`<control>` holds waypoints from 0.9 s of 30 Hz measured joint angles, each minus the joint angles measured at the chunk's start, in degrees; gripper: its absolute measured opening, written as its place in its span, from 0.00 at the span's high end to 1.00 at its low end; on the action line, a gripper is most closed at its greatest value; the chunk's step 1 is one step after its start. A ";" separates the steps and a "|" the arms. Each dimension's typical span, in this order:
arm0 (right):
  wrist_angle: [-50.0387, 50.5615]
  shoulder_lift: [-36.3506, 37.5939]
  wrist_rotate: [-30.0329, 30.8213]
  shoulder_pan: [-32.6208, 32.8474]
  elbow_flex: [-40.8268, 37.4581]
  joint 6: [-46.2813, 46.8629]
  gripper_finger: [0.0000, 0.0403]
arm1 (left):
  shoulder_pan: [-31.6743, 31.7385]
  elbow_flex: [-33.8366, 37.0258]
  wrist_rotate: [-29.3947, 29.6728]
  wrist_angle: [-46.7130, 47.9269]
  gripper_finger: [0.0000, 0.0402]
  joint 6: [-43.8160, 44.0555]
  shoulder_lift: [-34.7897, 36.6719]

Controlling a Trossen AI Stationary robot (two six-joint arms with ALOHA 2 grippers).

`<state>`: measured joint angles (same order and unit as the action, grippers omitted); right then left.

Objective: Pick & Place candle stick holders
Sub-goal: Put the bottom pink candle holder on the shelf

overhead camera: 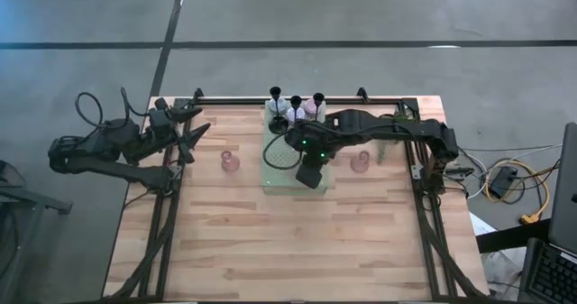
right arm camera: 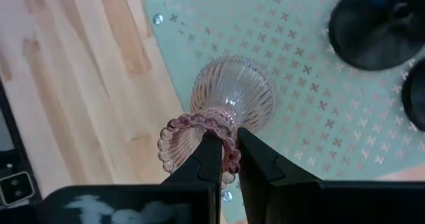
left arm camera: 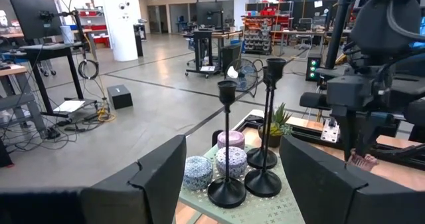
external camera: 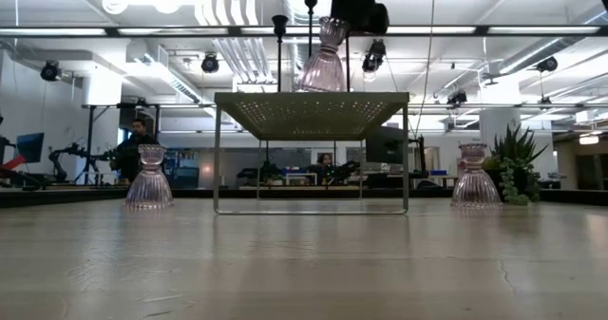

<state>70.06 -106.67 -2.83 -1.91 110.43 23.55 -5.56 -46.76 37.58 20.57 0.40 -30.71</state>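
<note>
My right gripper (overhead camera: 311,170) is over the pale green perforated mat (overhead camera: 281,179), a raised stand in the low view (external camera: 312,113), and is shut on a pink glass holder (external camera: 325,64). Two more pink glass holders stand on their bases on the table, left (overhead camera: 230,161) and right (overhead camera: 360,162) of the mat. Black thin-stemmed holders (overhead camera: 277,105) and lilac and blue round ones (left arm camera: 231,161) stand at the mat's far end. My left gripper (left arm camera: 226,184) is open and empty at the table's far left corner (overhead camera: 192,134). My right gripper pinches the pink holder's beaded top rim (right arm camera: 229,152) between its two fingers, one finger (right arm camera: 209,159) over the mouth and one (right arm camera: 257,163) outside. The fingers come from above, pointing down. The holder hangs below them, slightly tilted, its base (external camera: 324,81) at the mat's top; whether it touches, I cannot tell.
A small green potted plant (external camera: 516,159) stands on the table right of the mat, near the right pink holder. The black holders' tall stems (left arm camera: 268,111) rise just beyond my right gripper. Bare wood lies along the table's near half (overhead camera: 288,250).
</note>
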 joint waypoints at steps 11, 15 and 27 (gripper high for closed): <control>-0.36 0.17 1.62 -1.58 0.57 -1.38 0.91 | 0.01 -0.05 0.01 0.00 0.38 0.00 -0.01; -1.99 0.20 1.56 -1.49 0.57 -1.86 0.80 | 0.02 -0.12 0.00 -0.06 0.38 0.00 -0.01; -3.51 0.33 5.15 -1.55 -0.09 -4.53 0.65 | 0.02 -0.18 0.00 -0.33 0.38 0.02 -0.05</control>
<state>66.55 -106.34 2.31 -3.46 110.34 19.02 -5.54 -46.94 37.58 20.25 0.43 -30.76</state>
